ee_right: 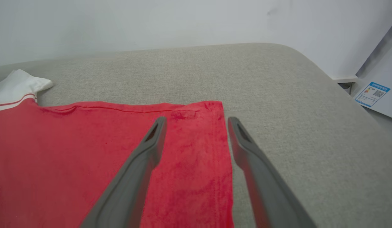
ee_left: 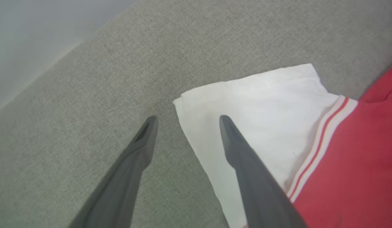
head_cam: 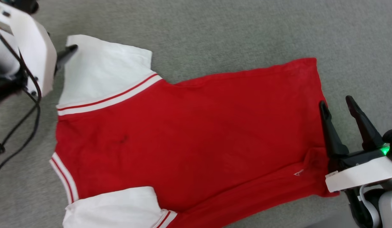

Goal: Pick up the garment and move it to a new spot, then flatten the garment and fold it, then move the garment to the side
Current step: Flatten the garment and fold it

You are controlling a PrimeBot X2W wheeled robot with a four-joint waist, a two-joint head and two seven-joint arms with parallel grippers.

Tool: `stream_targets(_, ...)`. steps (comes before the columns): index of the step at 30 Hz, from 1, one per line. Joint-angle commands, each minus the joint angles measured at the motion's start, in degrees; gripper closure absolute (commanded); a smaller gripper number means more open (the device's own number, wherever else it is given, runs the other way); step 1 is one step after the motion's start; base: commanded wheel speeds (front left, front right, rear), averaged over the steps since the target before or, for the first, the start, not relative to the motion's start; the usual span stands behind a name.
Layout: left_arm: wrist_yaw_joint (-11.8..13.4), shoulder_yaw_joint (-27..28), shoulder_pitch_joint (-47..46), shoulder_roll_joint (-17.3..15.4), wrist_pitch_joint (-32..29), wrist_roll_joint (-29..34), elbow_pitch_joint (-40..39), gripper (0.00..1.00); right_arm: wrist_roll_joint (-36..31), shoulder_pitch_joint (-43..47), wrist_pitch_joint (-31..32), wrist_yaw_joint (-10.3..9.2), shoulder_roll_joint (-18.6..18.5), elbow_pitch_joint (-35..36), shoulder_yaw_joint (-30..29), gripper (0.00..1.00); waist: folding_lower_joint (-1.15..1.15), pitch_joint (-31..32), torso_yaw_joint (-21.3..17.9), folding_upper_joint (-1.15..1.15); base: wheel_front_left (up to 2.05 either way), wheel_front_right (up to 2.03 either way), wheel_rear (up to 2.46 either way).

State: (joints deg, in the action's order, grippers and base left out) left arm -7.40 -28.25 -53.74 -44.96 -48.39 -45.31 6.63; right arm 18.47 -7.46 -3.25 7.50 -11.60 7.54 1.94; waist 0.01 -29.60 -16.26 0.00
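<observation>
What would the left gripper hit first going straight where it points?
Left gripper: likely the garment's white sleeve with one finger, grey cushion with the other; height unclear.

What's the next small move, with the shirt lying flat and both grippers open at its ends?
Probably lower both and close them on the cloth to start the fold. The garment looks spread flat. The open left gripper straddles the white sleeve edge, and the open right gripper straddles the red hem.

Soft matt red cloth garment (head_cam: pixel 189 136) on a coarse grey woven fabric surface (head_cam: pixel 214 28); fingers (ee_right: pixel 142 171) smooth matt plastic.
</observation>
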Motion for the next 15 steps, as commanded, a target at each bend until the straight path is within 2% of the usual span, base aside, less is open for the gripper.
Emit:
stream_targets(1,-0.05,-0.29,-1.17,-0.37,-0.90,-0.25,0.56,0.00,0.08,-1.24,-0.40,-0.02,0.41,-0.08,0.28,0.00,-0.01,-1.86,-1.89,0.00,0.00,0.00,0.00)
stream_targets(7,0.51,-1.96,-6.63,-0.04,-7.87,0.28,5.36,0.00,0.13,-2.28,-1.45,-0.02,0.88,-1.56,1.85,0.00,-0.01,-3.47,-3.57,0.00,0.00,0.00,0.00)
stream_targets(15,1.13,-4.73,-6.69,-0.53,-11.77,2.12,9.71,0.00,0.44,-2.57,-2.41,-0.02,1.17,-3.05,3.25,0.00,-0.01,-4.52,-4.43,0.00,0.00,0.00,0.00)
